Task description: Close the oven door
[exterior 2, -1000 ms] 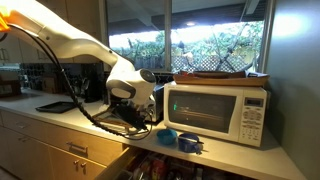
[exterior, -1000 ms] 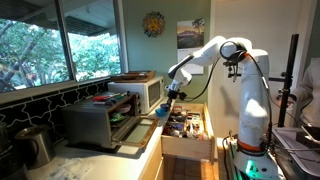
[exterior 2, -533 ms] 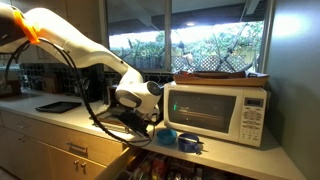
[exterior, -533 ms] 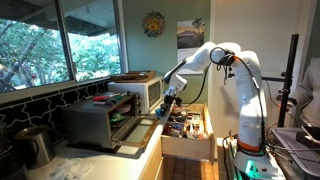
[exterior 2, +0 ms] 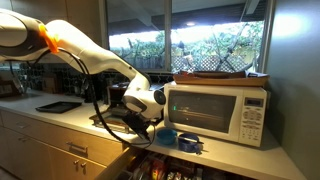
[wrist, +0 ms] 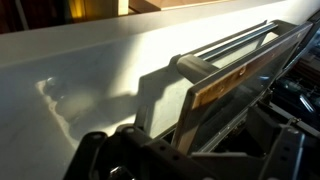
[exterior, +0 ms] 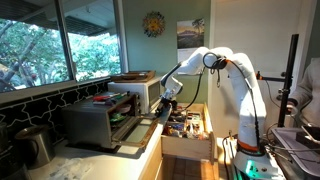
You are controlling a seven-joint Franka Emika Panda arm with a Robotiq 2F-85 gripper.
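The grey toaster oven point(exterior: 88, 122) stands on the counter with its oven door point(exterior: 128, 129) dropped open and lying flat toward the counter edge. In an exterior view the door shows as a framed glass panel close to the gripper. My gripper point(exterior: 164, 101) hangs beside the white microwave, over the open door and close to it. It also shows in an exterior view point(exterior 2: 141, 108). In the wrist view the gripper point(wrist: 190, 162) looks open and empty; the oven door fills much of that view.
A white microwave point(exterior: 141, 90) point(exterior 2: 216, 112) stands beside the oven. An open wooden drawer point(exterior: 186, 130) full of items sticks out below the counter; the oven door and its metal handle point(wrist: 232, 52) fill the wrist view beside the white countertop point(wrist: 90, 60). A blue object point(exterior 2: 168, 135) lies by the microwave.
The arm has folded lower and the gripper has moved along the counter edge toward the toaster oven, coming down a little. The oven door has not moved.
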